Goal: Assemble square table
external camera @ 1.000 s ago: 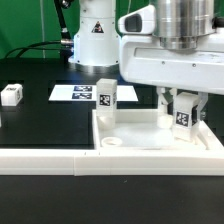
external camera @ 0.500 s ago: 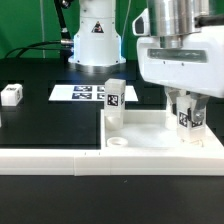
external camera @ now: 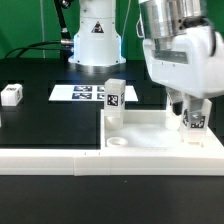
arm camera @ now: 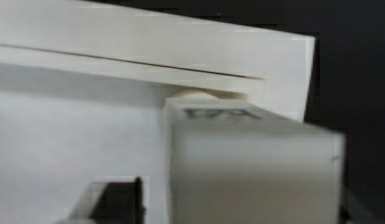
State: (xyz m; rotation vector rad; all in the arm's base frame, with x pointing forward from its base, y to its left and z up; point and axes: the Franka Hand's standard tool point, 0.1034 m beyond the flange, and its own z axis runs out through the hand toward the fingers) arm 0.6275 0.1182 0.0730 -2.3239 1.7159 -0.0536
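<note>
The white square tabletop point(external camera: 150, 137) lies flat against the long white rail point(external camera: 60, 158). One white tagged leg point(external camera: 115, 97) stands upright in its far corner on the exterior view's left. My gripper point(external camera: 192, 120) is at the corner on the exterior view's right, shut on a second tagged leg point(external camera: 195, 121) held upright on the slab. In the wrist view this leg point(arm camera: 251, 160) fills the space beside a dark finger point(arm camera: 118, 203), its end at a round socket point(arm camera: 207, 96). A third leg point(external camera: 11, 95) lies on the black table far to the exterior view's left.
The marker board point(external camera: 82, 93) lies behind the tabletop. The robot base point(external camera: 95, 40) stands at the back. The rail runs along the front edge of the tabletop.
The gripper with its leg has moved toward the exterior view's right and turned. The tabletop and the standing leg shifted right with it.
</note>
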